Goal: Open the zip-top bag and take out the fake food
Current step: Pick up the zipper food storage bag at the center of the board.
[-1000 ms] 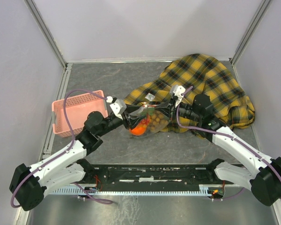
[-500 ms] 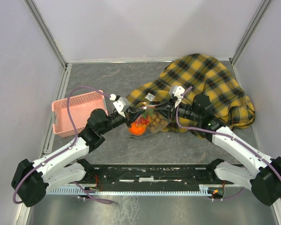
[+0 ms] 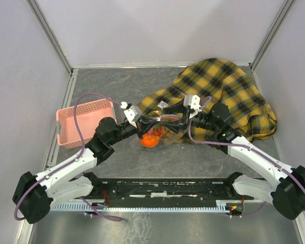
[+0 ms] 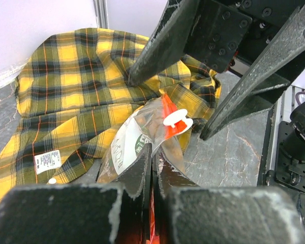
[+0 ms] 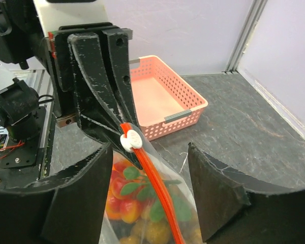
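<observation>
As plastic fruit (image 5: 123,204) fills it, clear crinkly zip-top bag (image 5: 153,216), red-orange strip, left gripper (image 4: 152,156) pinching its edge, right gripper (image 5: 150,148) gaping astride

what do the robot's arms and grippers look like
Both arms, left arm and right arm, have white link shells with black joints and bases. A purple cable loops along each one. A small white camera block sits on each wrist. The left gripper and right gripper have black tapered fingers, scuffed pale along the edges.
</observation>
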Action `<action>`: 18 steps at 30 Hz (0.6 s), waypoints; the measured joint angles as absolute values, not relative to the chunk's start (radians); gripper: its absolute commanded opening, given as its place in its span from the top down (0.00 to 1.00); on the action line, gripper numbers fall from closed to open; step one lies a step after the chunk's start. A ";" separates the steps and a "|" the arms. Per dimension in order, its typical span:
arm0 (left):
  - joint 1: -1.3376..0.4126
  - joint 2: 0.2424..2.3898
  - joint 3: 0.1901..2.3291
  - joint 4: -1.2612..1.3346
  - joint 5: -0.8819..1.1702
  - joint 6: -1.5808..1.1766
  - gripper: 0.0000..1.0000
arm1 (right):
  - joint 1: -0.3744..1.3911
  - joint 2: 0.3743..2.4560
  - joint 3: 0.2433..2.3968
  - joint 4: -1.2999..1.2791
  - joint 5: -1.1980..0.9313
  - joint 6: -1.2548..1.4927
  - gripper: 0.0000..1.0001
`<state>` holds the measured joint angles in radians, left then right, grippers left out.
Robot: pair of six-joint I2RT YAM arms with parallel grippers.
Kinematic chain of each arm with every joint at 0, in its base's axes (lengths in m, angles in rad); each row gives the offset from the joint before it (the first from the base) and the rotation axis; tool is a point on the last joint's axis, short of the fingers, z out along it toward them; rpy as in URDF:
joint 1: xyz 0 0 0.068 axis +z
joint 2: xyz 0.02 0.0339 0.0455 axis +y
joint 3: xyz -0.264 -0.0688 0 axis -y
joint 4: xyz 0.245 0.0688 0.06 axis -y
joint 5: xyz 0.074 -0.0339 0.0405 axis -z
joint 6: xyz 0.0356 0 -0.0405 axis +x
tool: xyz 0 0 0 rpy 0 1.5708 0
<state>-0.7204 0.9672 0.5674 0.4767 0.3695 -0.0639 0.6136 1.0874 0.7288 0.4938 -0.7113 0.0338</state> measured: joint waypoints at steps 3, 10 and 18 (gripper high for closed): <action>-0.720 0.970 0.571 0.475 0.375 -0.071 0.97 | 0.629 1.100 0.729 0.501 -0.725 0.009 0.46; -0.720 0.971 0.573 0.472 0.387 -0.076 0.97 | 0.646 1.110 0.729 0.501 -0.741 -0.028 0.63; -0.720 0.982 0.583 0.468 0.402 -0.077 0.97 | 0.653 1.110 0.730 0.498 -0.741 -0.042 0.83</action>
